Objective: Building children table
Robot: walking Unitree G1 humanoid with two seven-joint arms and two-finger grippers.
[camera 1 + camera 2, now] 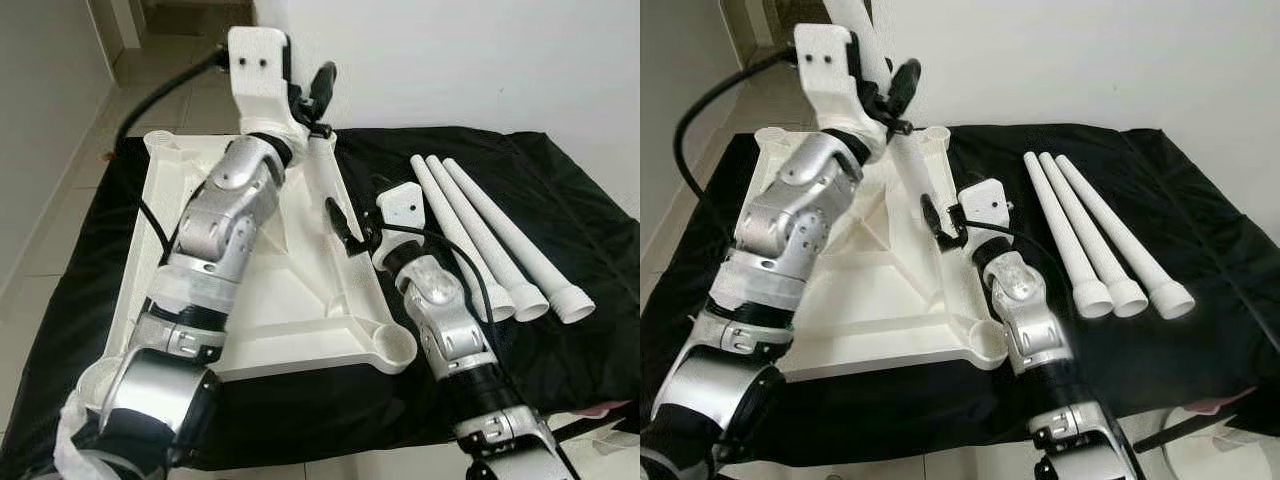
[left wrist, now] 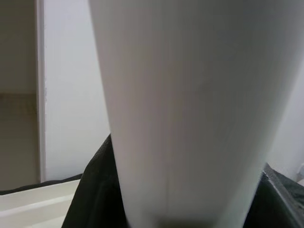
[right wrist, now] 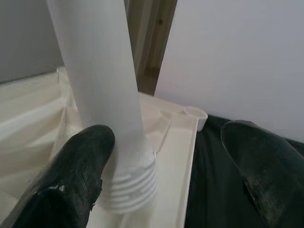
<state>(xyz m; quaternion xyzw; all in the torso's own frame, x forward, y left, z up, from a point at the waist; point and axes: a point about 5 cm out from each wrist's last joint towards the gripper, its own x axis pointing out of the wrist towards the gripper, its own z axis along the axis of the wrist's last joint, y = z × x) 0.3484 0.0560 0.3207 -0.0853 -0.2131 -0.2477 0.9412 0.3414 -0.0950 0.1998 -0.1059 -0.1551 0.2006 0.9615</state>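
Note:
A white table top [image 1: 290, 310] lies upside down on a black cloth [image 1: 560, 200]. One white table leg [image 1: 910, 165] is held tilted above it, threaded end [image 3: 130, 187] down near the top's right rim. My left gripper [image 1: 312, 98] is raised and shut on the upper part of this leg, which looms close and blurred as the table leg [image 2: 190, 114] in the left wrist view. My right gripper [image 3: 175, 161] is open low around the leg's foot; one black finger [image 3: 71, 175] is close beside the thread, the other finger [image 3: 261, 166] stands well apart.
Three more white legs [image 1: 480, 230] lie side by side on the cloth to the right. A round corner socket [image 1: 392, 345] shows at the top's near right corner. A white wall stands behind; tiled floor and a doorway lie at the far left.

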